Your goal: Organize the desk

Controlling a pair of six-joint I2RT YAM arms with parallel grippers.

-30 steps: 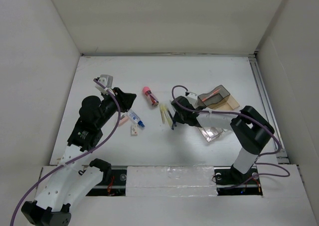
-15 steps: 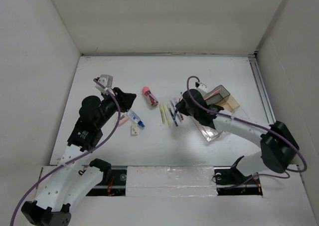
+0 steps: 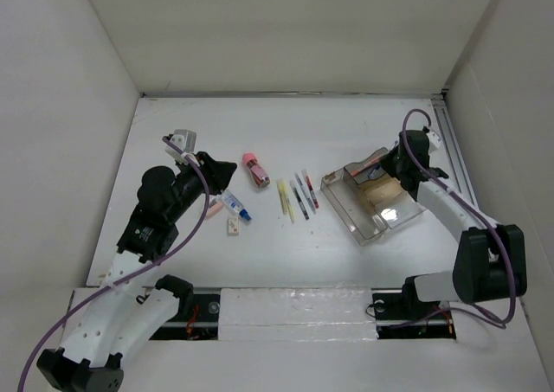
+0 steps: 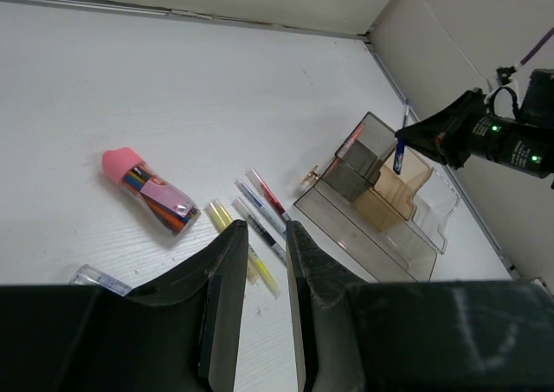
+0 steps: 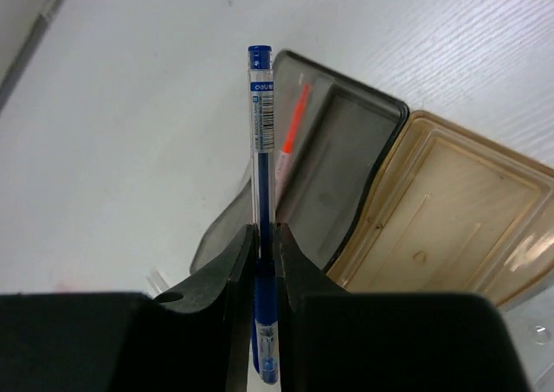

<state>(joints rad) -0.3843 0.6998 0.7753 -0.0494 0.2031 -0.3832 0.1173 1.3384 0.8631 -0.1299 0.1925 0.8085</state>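
Note:
My right gripper [image 3: 396,162] is shut on a blue pen [image 5: 260,132], which stands upright between the fingers [image 5: 238,262]. It hangs over the back of a clear organiser tray [image 3: 374,210] at the right of the white desk [image 3: 346,124]. Below the pen lies the tray's dark compartment [image 5: 333,176] with an orange pen [image 5: 294,124] in it. Beside that is an amber compartment [image 5: 441,228]. My left gripper [image 3: 227,171] hovers at the left, open, with nothing between its jaws. Several pens [image 3: 303,193] and yellow highlighters [image 3: 285,199] lie mid-desk.
A pink-capped tube of coloured sticks [image 3: 256,169] lies behind the highlighters. A small blue-capped bottle [image 3: 235,207] and a small block [image 3: 232,226] lie near my left gripper. White walls enclose the desk. A metal rail [image 3: 454,158] runs along its right edge.
My right gripper closed on the blue pen among the mid-desk pens, then carried it right and back over the organiser tray. The left arm has not moved.

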